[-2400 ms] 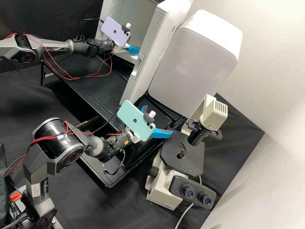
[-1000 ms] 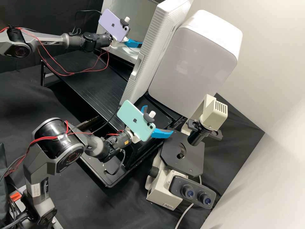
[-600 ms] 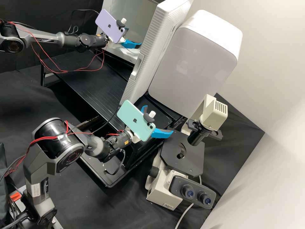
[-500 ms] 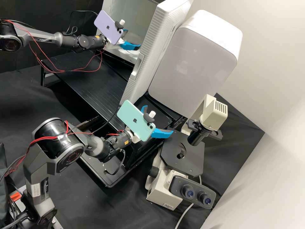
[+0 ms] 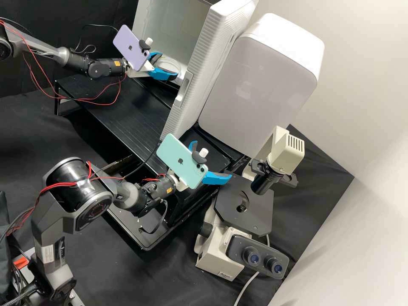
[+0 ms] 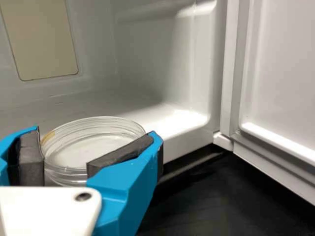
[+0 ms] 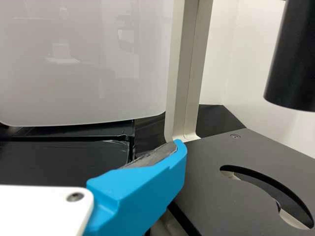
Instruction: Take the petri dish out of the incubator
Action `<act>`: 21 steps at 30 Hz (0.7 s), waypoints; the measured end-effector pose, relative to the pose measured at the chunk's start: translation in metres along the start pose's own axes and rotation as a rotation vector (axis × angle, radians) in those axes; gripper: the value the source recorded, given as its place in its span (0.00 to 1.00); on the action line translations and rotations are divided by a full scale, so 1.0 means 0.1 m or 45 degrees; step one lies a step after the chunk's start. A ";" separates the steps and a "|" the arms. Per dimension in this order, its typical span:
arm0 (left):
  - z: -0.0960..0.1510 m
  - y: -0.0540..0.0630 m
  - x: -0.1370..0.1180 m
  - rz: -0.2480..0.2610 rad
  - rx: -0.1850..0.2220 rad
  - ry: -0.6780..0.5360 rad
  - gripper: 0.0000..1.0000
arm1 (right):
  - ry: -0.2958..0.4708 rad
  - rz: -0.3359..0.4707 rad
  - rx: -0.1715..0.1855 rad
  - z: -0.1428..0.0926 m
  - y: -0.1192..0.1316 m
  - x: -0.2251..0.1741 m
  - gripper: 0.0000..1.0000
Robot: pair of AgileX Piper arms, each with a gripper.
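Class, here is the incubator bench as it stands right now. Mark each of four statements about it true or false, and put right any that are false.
1. The left gripper has its fingers on either side of the petri dish. True.
2. The incubator door is shut. False: it stands open.
3. The right gripper is beside the microscope stage. True.
4. The petri dish lies on the microscope stage. False: it is between the left gripper's fingers, at the mouth of the incubator.
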 end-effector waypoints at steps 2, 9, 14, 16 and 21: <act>-0.01 -0.04 -0.03 -0.006 0.012 -0.008 0.00 | 0.000 0.000 0.000 0.00 0.00 0.00 1.00; -0.03 -0.04 -0.03 0.009 0.013 -0.002 0.00 | 0.000 0.000 0.000 0.00 0.00 0.00 1.00; -0.07 -0.03 -0.03 0.011 0.013 0.008 0.00 | 0.000 0.000 0.000 0.00 0.00 0.00 1.00; -0.08 -0.03 -0.03 0.012 0.010 0.012 0.00 | 0.000 0.000 0.000 0.00 0.00 0.00 1.00; -0.09 0.07 0.00 0.037 -0.055 0.038 0.00 | 0.000 0.000 0.000 0.00 0.00 0.00 1.00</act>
